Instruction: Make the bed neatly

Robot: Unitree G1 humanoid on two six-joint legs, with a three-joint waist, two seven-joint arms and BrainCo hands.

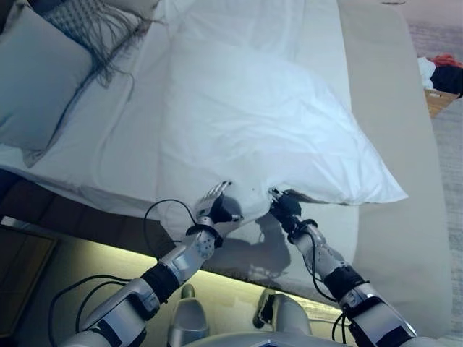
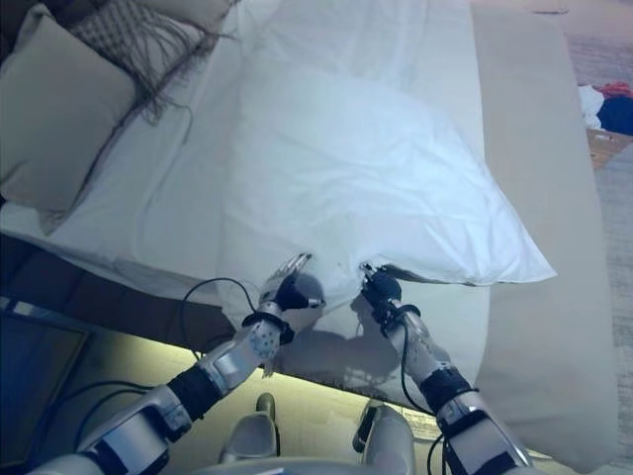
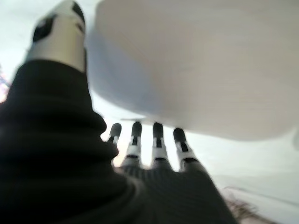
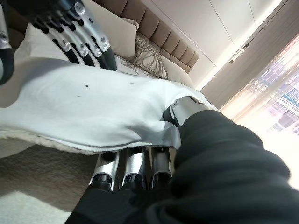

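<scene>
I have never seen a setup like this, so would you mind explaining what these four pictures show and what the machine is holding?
This is a humanoid robot with two silver arms and finger hands, making a bed. The two wide pictures come from a stereo camera on its head, looking down. The other two come from cameras on its wrists, looking along each hand from very close.

On the bed lies a white pillow, with a grey-green cushion and a fringed cushion further off.

The right hand has its fingers curled round the pillow's near edge, cloth bunched in them. The left hand is at the same edge with straight fingers above it, not gripping. At the far right, a basket of clothes shows.
</scene>
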